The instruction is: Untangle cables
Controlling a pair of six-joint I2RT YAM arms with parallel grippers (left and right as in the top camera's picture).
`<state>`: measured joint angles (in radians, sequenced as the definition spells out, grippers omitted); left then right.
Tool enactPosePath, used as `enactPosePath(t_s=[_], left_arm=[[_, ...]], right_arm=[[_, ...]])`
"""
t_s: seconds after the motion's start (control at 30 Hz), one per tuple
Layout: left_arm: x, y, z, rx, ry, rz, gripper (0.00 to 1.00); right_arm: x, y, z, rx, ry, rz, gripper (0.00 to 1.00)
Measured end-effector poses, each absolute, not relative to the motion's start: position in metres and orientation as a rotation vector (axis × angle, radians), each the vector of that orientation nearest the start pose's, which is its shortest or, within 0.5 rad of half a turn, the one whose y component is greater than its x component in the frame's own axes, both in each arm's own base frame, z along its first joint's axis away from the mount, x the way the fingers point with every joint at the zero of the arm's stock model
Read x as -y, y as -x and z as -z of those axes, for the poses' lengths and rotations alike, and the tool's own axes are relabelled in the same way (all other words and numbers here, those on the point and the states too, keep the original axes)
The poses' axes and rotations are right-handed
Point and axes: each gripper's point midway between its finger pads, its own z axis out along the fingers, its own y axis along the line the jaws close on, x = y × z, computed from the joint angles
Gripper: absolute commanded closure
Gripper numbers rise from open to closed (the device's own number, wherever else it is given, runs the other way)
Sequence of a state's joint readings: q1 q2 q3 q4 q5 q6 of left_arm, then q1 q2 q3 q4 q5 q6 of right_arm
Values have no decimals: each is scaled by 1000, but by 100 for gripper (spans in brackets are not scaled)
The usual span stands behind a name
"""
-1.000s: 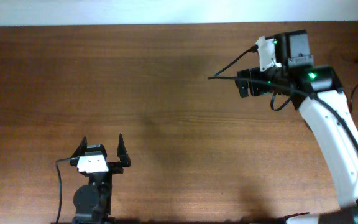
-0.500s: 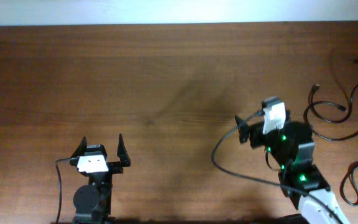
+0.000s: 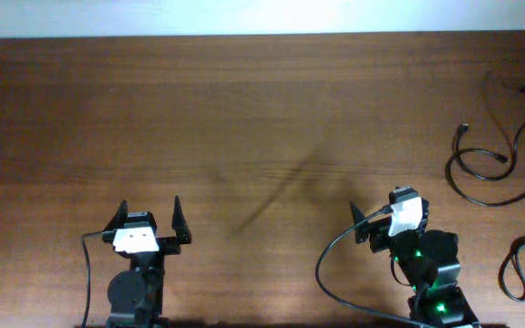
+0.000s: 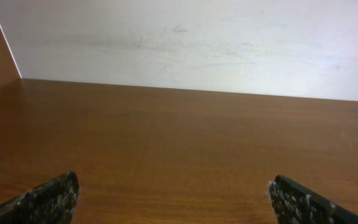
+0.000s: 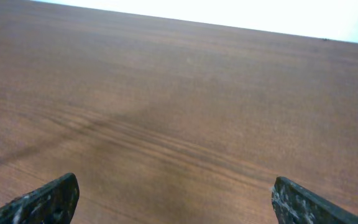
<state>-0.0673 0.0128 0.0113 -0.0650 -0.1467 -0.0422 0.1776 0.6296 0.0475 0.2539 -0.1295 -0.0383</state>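
Overhead view: the left jaws, in the lower left of the frame, stand wide open with nothing between them, their two dark fingers [image 3: 178,220] pointing toward the top of the frame. From the left wrist view the same fingertips [image 4: 48,199] sit in the two bottom corners, well apart over brown wood, with a pale wall [image 4: 197,43] beyond the far edge of the table [image 3: 244,109].

The right jaws, in the lower right of the overhead frame, are open wide too and grip nothing. In the right wrist view their fingertips [image 5: 42,200] sit in the bottom corners over bare wood grain. A thick black wire [image 3: 320,269] belonging to the right arm curves out to the left of it and back toward the bottom edge.

The cables [image 3: 452,167] lie on the table at the right edge of the overhead frame, apart from both jaws. One thin black cord curls in loose loops in the upper right, with a small plug end near its top. A separate cable loop [image 3: 505,269] lies lower, at the right edge, just right of the right arm and not touching it
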Motion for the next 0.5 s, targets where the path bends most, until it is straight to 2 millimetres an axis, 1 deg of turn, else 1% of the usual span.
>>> enactPosePath(t_s=[0.07,0.1,0.27,0.47,0.5], left_arm=[[-9,-246,-160,-1634,91,-36,1],[-9,-246,-160,-1634,92,-36,1],[-9,-246,-160,-1634,92,-36,1],[-9,-246,-160,-1634,92,-36,1],[-9,-246,-160,-1634,92,-36,1]], right_arm=[[-69,-261,-96,-1893,293,-216,2],[-69,-260,-95,-1894,292,-217,2],[-69,-260,-107,-1844,290,-216,2],[-69,-259,-134,-1738,283,-214,2],[-69,-258,-141,-1709,282,-213,2]])
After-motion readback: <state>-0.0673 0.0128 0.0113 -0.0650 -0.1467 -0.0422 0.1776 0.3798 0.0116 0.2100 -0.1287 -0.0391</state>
